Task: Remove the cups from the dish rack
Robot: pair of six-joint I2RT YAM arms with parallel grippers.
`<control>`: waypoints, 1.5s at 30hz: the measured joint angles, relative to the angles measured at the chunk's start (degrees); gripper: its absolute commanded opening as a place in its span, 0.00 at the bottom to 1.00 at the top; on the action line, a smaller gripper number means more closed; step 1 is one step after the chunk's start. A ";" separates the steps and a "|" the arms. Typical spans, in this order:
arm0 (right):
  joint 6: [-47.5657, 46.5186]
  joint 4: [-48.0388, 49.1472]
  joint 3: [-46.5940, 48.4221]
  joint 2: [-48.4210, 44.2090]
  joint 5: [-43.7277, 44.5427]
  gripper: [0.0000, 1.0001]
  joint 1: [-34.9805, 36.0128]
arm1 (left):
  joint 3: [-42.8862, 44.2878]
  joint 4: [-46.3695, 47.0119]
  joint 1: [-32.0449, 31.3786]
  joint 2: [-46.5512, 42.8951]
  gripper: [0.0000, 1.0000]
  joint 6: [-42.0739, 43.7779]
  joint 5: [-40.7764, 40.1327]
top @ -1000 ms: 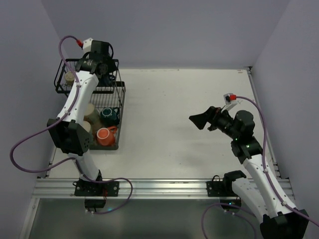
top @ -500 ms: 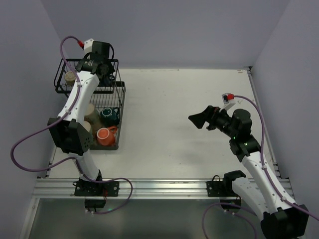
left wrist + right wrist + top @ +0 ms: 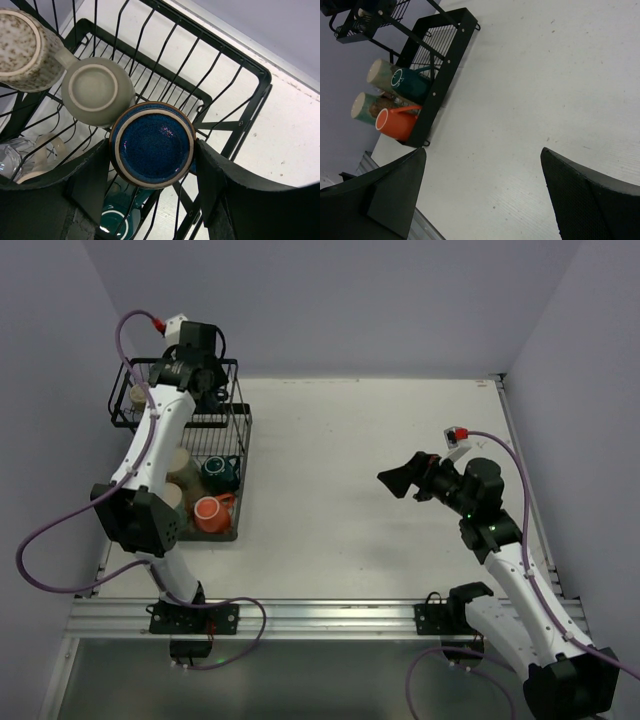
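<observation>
In the left wrist view a dark blue cup (image 3: 152,145) sits upside down in the raised basket of the black wire dish rack (image 3: 235,60). My left gripper (image 3: 152,167) is shut on it, one finger pressed against each side. Beside it are a grey-olive cup (image 3: 97,90), a speckled cream mug (image 3: 22,47) and a clear glass (image 3: 10,155). A dark teal cup (image 3: 218,472) and an orange cup (image 3: 210,513) lie in the lower tray. My right gripper (image 3: 398,480) hovers open over the bare table, far right of the rack (image 3: 243,455).
Two beige cups (image 3: 377,72) lie next to the teal and orange ones in the lower tray. Grey walls close in the left, back and right sides. White tabletop (image 3: 380,440) stretches between the rack and the right arm.
My left gripper has closed its fingers onto the dark blue cup in the raised basket. The right arm has barely moved.
</observation>
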 measured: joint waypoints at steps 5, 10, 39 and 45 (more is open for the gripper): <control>0.07 0.22 0.00 -0.04 0.00 0.99 0.04 | 0.00 0.68 0.00 -3.32 0.19 1.20 0.72; 0.57 0.70 0.00 -0.35 0.00 0.99 0.17 | -0.04 2.89 0.00 -6.71 0.16 1.73 1.18; 28.98 25.90 2.95 10.34 -2.89 0.81 7.13 | -52.19 49.66 -10.93 -37.81 0.02 -5.51 47.34; 35.91 31.65 2.86 12.50 -2.38 0.81 9.31 | -59.69 63.36 -14.78 -38.84 0.00 -9.05 54.05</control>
